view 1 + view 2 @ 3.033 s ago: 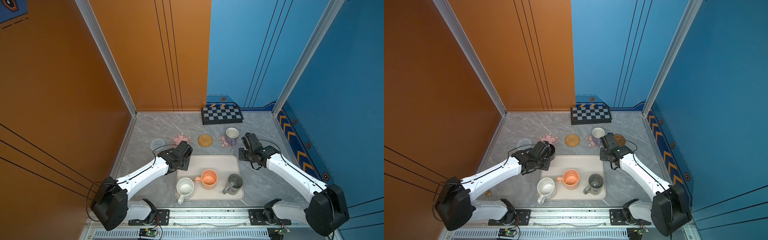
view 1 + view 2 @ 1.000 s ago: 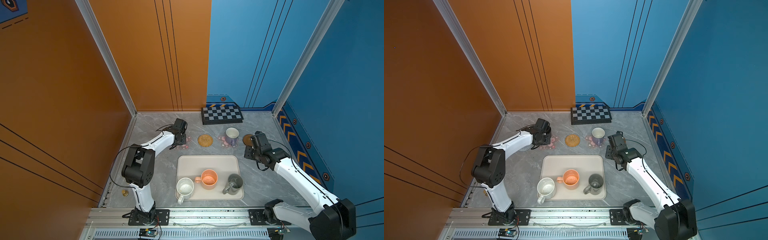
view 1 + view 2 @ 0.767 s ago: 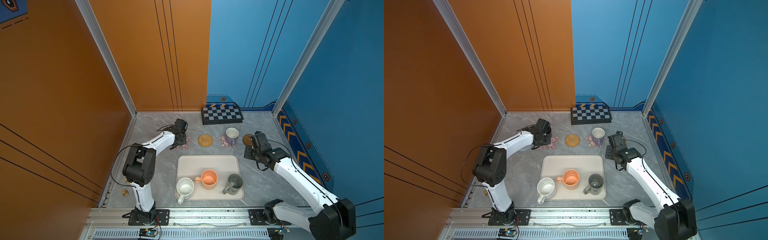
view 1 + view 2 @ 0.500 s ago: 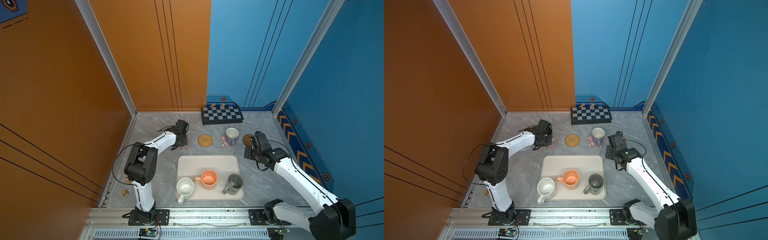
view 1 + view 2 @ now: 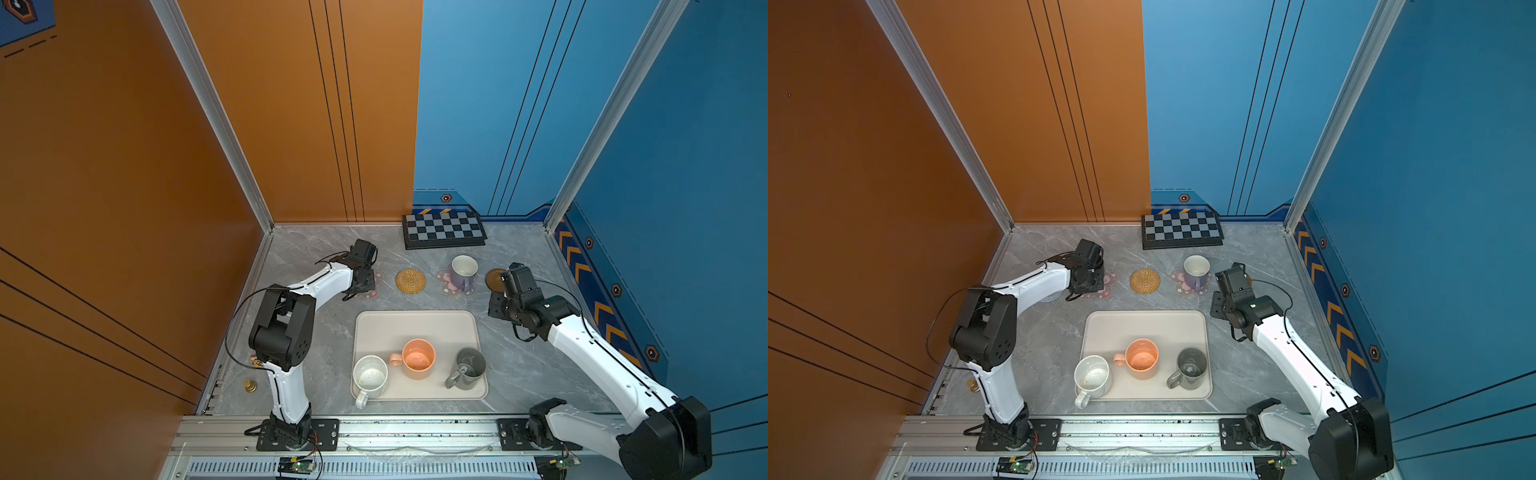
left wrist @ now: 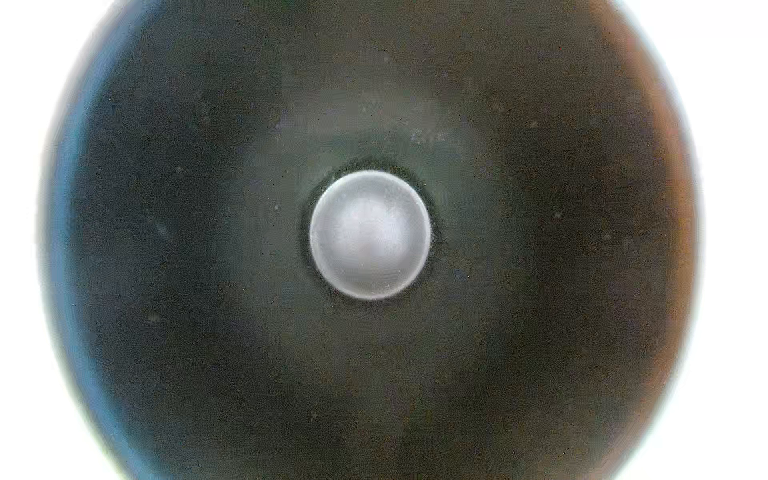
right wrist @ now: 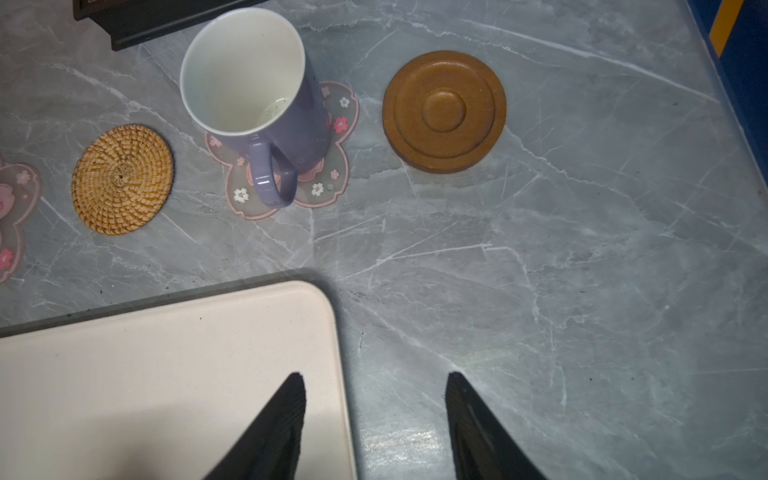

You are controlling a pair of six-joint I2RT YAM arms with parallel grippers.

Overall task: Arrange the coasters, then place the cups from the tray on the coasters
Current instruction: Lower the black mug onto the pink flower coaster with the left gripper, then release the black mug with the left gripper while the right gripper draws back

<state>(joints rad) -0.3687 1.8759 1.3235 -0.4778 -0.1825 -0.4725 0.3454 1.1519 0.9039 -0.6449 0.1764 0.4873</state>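
Observation:
The cream tray [image 5: 415,326] [image 5: 1144,328] holds the speckled white cup [image 5: 370,376], the peach cup [image 5: 417,358] and the grey cup [image 5: 469,368]. The lavender cup [image 5: 463,270] [image 7: 249,83] stands on a pink flower coaster [image 7: 328,183]. My left gripper [image 5: 365,278] hangs over the other pink flower coaster [image 5: 1108,282], shut on the black cup [image 6: 166,249], whose dark inside fills the left wrist view. The straw coaster [image 5: 410,280] and wooden coaster [image 7: 444,111] lie bare. My right gripper [image 7: 374,376] is open and empty above the tray's far right corner.
A checkered board [image 5: 444,230] lies against the back wall. The grey-blue knitted coaster [image 5: 1052,297] peeks out from under my left forearm. A small brass object [image 5: 250,386] sits near the front left edge. Walls close in on both sides.
Three seconds ago my left gripper was at the tray's far left corner; it has since moved to the left pink coaster. In the last second the arms hardly moved. The right gripper backed off the lavender cup.

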